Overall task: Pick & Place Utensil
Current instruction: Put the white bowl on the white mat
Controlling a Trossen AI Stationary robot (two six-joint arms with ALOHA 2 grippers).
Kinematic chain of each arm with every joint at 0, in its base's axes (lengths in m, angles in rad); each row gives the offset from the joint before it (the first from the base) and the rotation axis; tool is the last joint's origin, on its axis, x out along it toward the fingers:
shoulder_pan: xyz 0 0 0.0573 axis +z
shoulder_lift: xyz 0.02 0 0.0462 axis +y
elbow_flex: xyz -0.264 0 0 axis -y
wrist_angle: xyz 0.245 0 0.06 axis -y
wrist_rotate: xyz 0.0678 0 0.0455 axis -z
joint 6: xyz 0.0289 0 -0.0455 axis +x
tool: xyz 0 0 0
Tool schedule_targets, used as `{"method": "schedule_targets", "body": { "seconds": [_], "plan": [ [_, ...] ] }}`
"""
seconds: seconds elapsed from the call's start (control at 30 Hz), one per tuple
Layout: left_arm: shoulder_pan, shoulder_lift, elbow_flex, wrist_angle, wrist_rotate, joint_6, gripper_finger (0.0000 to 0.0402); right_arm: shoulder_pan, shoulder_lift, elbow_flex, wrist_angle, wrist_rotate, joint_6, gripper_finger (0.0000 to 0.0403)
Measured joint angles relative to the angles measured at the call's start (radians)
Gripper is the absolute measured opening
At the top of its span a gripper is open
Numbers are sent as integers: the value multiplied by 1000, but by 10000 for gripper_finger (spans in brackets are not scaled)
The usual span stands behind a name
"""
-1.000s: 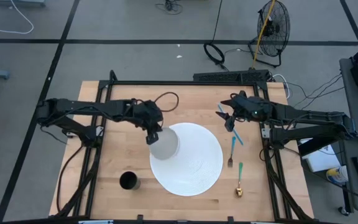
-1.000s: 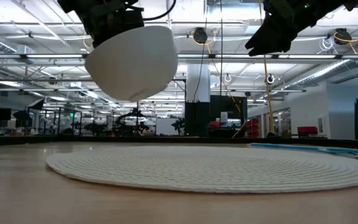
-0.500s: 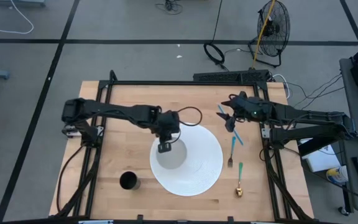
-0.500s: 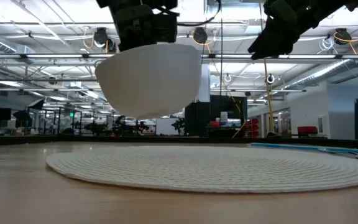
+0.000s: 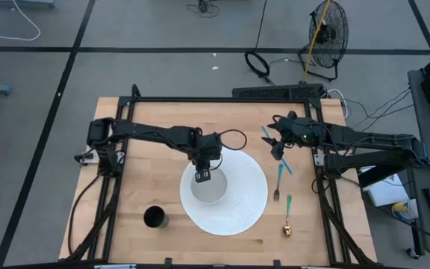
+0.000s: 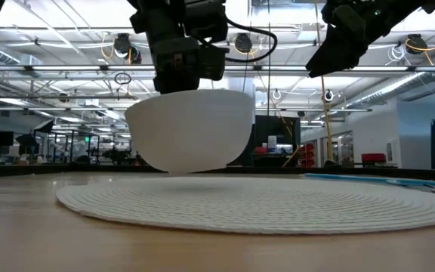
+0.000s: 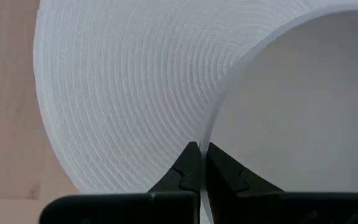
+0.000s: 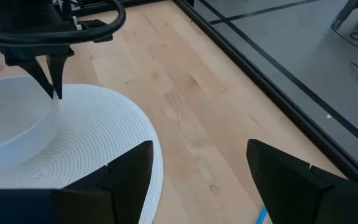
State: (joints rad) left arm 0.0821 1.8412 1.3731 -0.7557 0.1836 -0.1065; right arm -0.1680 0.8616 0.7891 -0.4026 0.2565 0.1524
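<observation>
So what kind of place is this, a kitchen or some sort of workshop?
Probably a robotics lab or workshop, not a kitchen. The wooden table sits in a black frame on a bare concrete floor, a floor fan and loose cables lie behind it, and the low view shows an open hall with exposed ceiling pipes.

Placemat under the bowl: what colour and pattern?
White, with concentric woven rings; the placemat shows best in the left wrist view.

Robotics lab, taped concrete floor, floor fan (image 5: 327, 28), ceiling trusses (image 6: 74, 69)
</observation>
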Motion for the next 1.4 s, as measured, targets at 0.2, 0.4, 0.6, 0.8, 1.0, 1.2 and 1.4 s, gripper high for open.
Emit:
{"method": "schedule_targets", "body": {
  "seconds": [0.2,0.4,0.6,0.8,1.0,1.2,1.4],
  "plan": [
    [10,0,0,-2,0,-1,6,0,0,0,-11,0,0,254],
    [7,0,0,-9,4,-1,6,0,0,0,-13,0,0,254],
    [-3,26,-1,-3,9,-3,6,0,0,0,-14,-1,14,254],
    [-10,58,-1,-16,33,-4,9,0,0,0,-22,-1,19,254],
    [-11,62,0,-16,33,-4,9,0,0,0,-23,-1,19,254],
    [-11,64,-1,-21,21,-1,53,0,0,0,-23,-1,19,254],
    [-11,64,-1,-19,-1,0,85,0,0,0,-24,-1,19,254]
  ]
}}
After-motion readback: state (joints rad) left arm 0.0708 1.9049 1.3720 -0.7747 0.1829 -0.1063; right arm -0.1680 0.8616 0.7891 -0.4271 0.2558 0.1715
